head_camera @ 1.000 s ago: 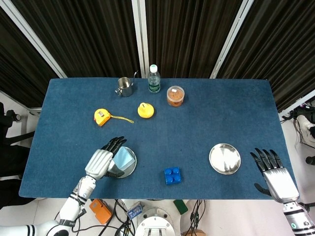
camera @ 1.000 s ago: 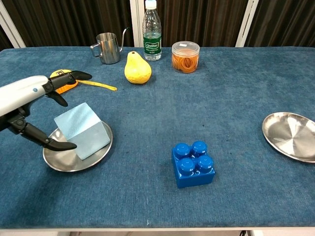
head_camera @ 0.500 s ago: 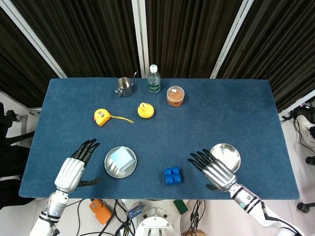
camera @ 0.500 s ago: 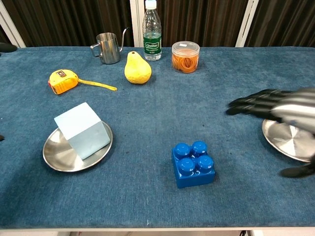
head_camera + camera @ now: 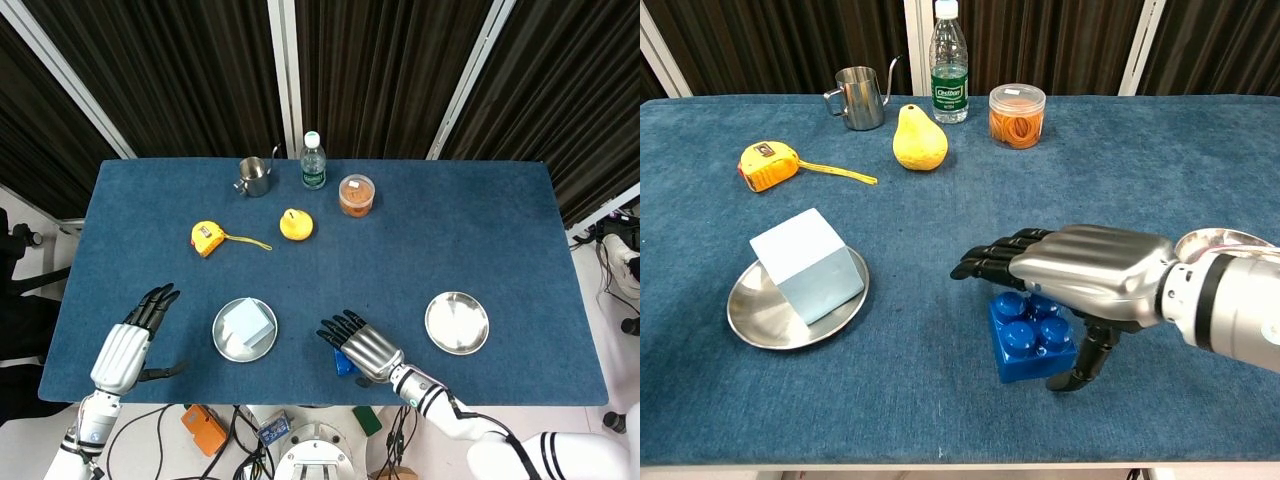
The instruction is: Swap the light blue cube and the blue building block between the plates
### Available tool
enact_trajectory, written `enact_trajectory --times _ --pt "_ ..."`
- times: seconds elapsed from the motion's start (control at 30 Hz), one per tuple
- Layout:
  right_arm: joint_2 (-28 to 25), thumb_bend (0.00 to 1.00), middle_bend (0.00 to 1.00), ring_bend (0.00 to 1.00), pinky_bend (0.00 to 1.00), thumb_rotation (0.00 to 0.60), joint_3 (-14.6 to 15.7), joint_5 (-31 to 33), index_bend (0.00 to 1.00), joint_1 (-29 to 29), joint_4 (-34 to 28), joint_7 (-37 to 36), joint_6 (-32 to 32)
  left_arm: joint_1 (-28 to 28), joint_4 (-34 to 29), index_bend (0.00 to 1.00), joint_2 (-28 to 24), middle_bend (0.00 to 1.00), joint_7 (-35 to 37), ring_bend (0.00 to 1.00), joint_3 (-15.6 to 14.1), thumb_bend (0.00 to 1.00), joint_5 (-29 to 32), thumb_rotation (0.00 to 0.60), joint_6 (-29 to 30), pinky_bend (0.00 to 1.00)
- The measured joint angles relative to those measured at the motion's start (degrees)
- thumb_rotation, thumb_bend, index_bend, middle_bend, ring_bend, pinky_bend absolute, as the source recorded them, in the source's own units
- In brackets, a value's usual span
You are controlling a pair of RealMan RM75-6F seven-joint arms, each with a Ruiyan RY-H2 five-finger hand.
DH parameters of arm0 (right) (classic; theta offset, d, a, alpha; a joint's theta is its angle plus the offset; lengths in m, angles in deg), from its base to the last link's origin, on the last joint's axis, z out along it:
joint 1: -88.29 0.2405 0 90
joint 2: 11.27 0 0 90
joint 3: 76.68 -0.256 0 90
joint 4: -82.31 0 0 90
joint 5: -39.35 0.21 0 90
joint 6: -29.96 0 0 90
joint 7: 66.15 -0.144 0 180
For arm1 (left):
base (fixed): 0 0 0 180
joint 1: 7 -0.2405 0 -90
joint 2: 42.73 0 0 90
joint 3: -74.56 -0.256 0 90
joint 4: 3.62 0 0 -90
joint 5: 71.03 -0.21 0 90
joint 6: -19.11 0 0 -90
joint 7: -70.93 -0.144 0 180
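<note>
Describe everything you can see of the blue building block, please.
The blue building block is a glossy, plastic-looking brick with round studs on top, standing upright on the blue tablecloth, on neither plate. The right hand hangs over it, fingers stretched above the studs and thumb down beside its right side; contact cannot be confirmed. In the head view the hand covers most of it.

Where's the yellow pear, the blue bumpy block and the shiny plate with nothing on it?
Yellow pear (image 5: 919, 142), chest view, middle of its fat body.
Blue studded building block (image 5: 1025, 345), chest view, on its studded top.
Empty round silver metal plate (image 5: 457, 323), head view, centre of its bare dish.
</note>
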Motion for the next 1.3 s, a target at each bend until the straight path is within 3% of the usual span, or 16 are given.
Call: enact_trajectory --times 0.1,0.17,0.27,0.37,0.6,0.83,1.1,1.23,1.3 --pt "1.2 0.40 0.39 0.35 0.31 0.600 0.3 1.6 0.43 1.0 0.7 1.4 -1.2 -0.4 0.2 0.00 -0.3 0.00 0.6 0.00 0.2 0.00 -0.3 0.600 0.2 0.23" --pt "1.7 0.43 0.48 0.45 0.39 0.600 0.6 2.0 0.54 1.3 1.1 1.8 -2.5 -0.6 0.3 0.00 -0.4 0.00 1.1 0.00 0.3 0.00 -0.4 0.600 0.2 0.23" --pt "2.2 0.44 0.56 0.54 0.48 0.600 1.1 2.2 0.65 1.5 1.6 2.3 -4.6 -0.9 0.5 0.00 -0.6 0.00 1.5 0.00 0.6 0.00 -0.5 0.600 0.1 0.23" --pt "2.5 0.45 0.60 0.57 0.50 0.600 1.4 1.6 0.69 1.3 1.8 2.2 -6.8 -1.1 0.5 0.00 -0.7 0.00 1.9 0.00 0.8 0.00 -0.9 0.600 0.2 0.23" --pt "-1.1 0.45 0.59 0.57 0.50 0.600 0.7 -1.4 0.67 0.0 1.1 0.0 -12.9 -1.7 0.4 0.00 -1.5 0.00 2.8 0.00 1.3 0.00 -1.5 0.600 0.6 0.22" --pt "-10.2 0.45 0.59 0.56 0.49 0.600 -0.5 0.9 0.65 -2.5 3.9 -3.5 -16.3 -1.9 1.8 0.00 -1.7 0.00 3.8 0.00 1.7 0.00 -1.9 0.600 0.5 0.22" --pt "-12.4 0.45 0.59 0.51 0.46 0.600 2.7 1.2 0.58 -4.5 11.7 -10.3 -13.9 -1.6 3.1 0.00 -1.1 0.00 4.1 0.00 2.2 0.00 -1.2 0.600 -1.4 0.22" --pt "-12.2 0.45 0.54 0.43 0.42 0.600 4.7 -1.3 0.46 -5.5 14.0 -12.3 -13.7 -1.9 3.0 0.00 -1.2 0.00 4.0 0.00 2.4 0.00 -1.4 0.600 -1.0 0.22" --pt "-12.3 0.45 0.41 0.35 0.37 0.600 5.4 -1.9 0.27 -5.8 14.4 -12.9 -13.5 -2.0 3.0 0.00 -1.3 0.00 4.2 0.00 2.4 0.00 -1.5 0.600 -0.9 0.22"
